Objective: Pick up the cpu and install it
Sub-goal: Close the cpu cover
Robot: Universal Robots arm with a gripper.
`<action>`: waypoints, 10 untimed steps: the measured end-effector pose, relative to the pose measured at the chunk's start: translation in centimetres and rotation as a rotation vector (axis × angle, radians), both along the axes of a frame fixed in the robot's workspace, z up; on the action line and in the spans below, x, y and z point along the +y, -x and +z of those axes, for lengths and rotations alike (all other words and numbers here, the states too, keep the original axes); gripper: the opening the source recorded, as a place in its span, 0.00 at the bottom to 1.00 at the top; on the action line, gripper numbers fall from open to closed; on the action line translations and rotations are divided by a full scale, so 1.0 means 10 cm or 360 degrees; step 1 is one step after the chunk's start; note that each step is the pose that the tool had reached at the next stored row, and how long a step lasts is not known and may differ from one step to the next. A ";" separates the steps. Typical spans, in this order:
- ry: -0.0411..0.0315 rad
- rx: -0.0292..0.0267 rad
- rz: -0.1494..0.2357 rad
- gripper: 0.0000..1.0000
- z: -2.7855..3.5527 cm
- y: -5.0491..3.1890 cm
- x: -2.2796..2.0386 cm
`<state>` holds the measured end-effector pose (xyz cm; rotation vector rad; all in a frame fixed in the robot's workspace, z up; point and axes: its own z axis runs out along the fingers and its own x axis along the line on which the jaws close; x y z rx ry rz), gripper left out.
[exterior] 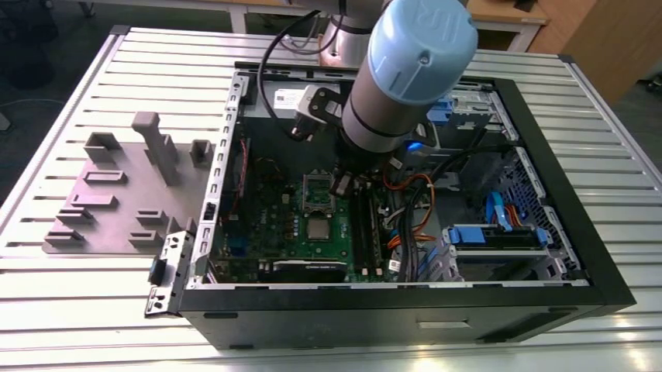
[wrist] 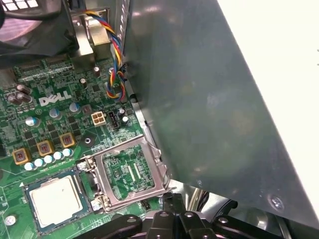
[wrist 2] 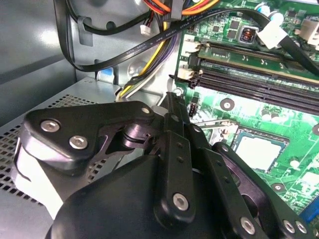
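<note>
One claw (wrist 2: 175, 97) is hanging inside the open PC case (exterior: 538, 194). In the second wrist view its fingers (wrist 2: 177, 144) are pressing together, closed on nothing. It's hovering over the green motherboard (wrist: 55, 119), not touching any part I can make out.

Cpu (wrist: 52, 199) is sitting flat in its socket on the motherboard, silver top facing up, apart from the claw. In the exterior view it's lying toward the case's front edge, below the arm (exterior: 398, 77).

Hinged metal frame (wrist: 130, 174) is lying open just beside the cpu, with bare green board showing through it.

Two long black memory slots (wrist 2: 249, 84) are running past the socket. Beyond them, a bundle of black, yellow and orange cables (wrist 2: 149, 55) is crossing the case floor.

Blue drive brackets (exterior: 497, 235) are sitting at the exterior view's right of the case.

Case is resting on a slatted white counter (exterior: 93, 310). On the counter, at the exterior view's left of the case, a grey fixture plate (exterior: 108, 209) with upright blocks is lying.
</note>
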<state>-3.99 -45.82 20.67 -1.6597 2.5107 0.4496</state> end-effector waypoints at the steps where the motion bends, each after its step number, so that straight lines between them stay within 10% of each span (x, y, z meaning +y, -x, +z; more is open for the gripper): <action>1: 0.0001 0.00000 0.0000 0.11 0.010 0.001 0.000; 10: 0.0019 -0.00001 0.0000 0.11 0.072 0.008 0.000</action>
